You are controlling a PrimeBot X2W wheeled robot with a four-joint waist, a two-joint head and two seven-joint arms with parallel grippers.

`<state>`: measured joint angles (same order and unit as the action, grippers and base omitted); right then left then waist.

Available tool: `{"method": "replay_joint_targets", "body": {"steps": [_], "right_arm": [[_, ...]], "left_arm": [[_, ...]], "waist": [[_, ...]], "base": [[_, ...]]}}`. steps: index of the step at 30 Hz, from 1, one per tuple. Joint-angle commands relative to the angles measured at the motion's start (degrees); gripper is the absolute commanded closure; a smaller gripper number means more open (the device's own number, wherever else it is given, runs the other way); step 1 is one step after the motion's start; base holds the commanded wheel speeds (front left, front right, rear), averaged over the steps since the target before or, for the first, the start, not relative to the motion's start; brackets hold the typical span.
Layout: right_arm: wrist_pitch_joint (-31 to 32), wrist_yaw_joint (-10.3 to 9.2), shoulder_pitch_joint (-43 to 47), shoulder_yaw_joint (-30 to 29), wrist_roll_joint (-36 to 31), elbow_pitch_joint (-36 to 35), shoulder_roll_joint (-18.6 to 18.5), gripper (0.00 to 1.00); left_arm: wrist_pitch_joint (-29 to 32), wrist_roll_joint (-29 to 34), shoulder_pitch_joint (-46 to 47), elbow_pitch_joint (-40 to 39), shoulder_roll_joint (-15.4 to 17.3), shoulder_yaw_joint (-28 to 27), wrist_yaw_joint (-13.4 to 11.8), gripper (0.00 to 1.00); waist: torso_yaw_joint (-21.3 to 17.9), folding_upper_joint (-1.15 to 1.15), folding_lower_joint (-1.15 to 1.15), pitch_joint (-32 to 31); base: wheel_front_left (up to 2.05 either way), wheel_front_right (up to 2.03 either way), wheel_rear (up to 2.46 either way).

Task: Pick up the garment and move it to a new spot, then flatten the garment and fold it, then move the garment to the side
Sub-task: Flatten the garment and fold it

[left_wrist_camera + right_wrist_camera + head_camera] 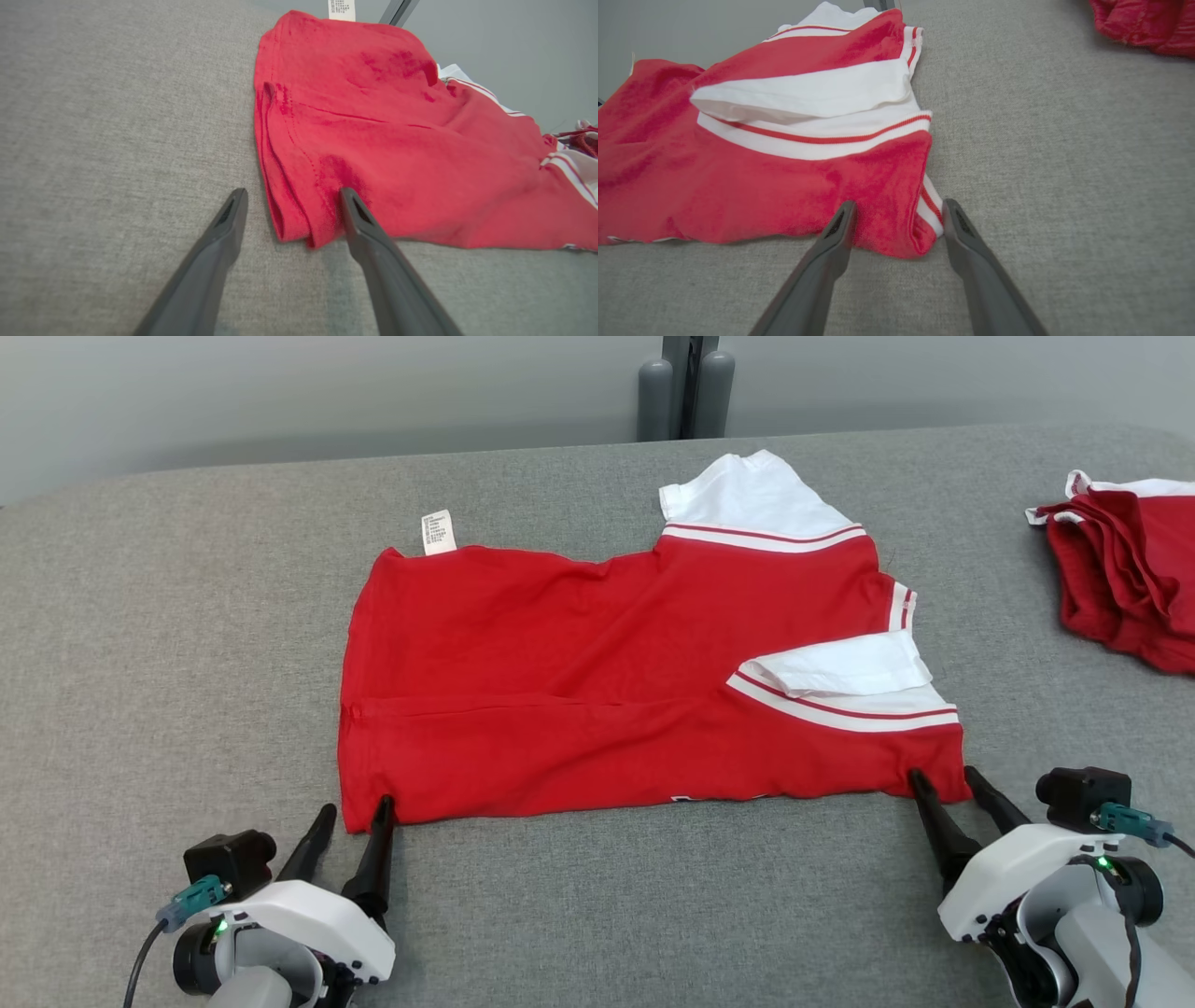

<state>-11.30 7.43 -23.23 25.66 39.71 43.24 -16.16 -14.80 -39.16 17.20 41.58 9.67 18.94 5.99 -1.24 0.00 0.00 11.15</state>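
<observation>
The fingers of the left gripper (355, 805) are spread wide and nothing is held. The near left corner of the shirt (597, 681) is straddled, with one finger over the red cloth and the other over the bare surface (187, 644) beside it. The fingers of the right gripper (944, 773) are likewise parted with nothing gripped, and the near right corner lies between them. The shirt is laid flat and folded in the middle of the grey surface. A white sleeve (840, 667) is turned over on its right part, and a white label (438, 532) sticks out at the far left corner. A second red garment (1130, 579) is seen well apart at the far right.
</observation>
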Motion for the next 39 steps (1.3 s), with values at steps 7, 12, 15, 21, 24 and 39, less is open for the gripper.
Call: {"method": "replay_joint_targets", "body": {"steps": [7,12,15,21,24,39], "right_arm": [[-1.2,0.11,-0.8,-0.1,1.3,2.3,0.6,1.00],[-2.5,0.11,1.0,-0.4,2.3,1.1,0.2,1.00],[-3.0,0.10,2.9,-0.6,2.7,-1.0,-0.4,1.00],[-2.9,0.10,8.8,-2.0,2.2,-6.4,-2.2,1.00],[-2.4,0.09,11.1,-3.0,1.9,-8.4,-2.8,1.00],[5.2,0.06,25.6,-13.0,-4.3,-21.6,-0.5,0.53]], "left_arm": [[0.1,-0.9,2.3,3.9,-0.5,0.4,0.7,1.00],[-0.3,-1.5,0.1,2.8,-0.7,0.0,1.1,1.00],[-0.4,-1.8,-2.0,0.8,-0.5,-0.7,1.2,1.00],[-0.4,-1.1,-7.7,-4.0,-0.3,-1.9,0.5,1.00],[-0.4,-0.7,-9.7,-5.8,-0.3,-1.9,0.1,1.00],[-0.2,0.4,-16.6,-11.7,-0.6,-1.0,-2.1,0.54]], "waist": [[0.3,0.00,0.00,-1.0],[0.5,0.00,0.00,-3.2],[0.6,0.00,0.00,-4.5],[0.9,0.00,0.00,-6.4],[1.0,0.00,0.00,-6.7],[2.1,0.00,0.00,-8.2]], "base": [[0.00,0.00,0.00],[0.00,0.00,0.00],[0.00,0.00,0.00],[0.00,0.00,0.00],[0.00,0.00,0.00],[0.00,0.00,0.00]]}}
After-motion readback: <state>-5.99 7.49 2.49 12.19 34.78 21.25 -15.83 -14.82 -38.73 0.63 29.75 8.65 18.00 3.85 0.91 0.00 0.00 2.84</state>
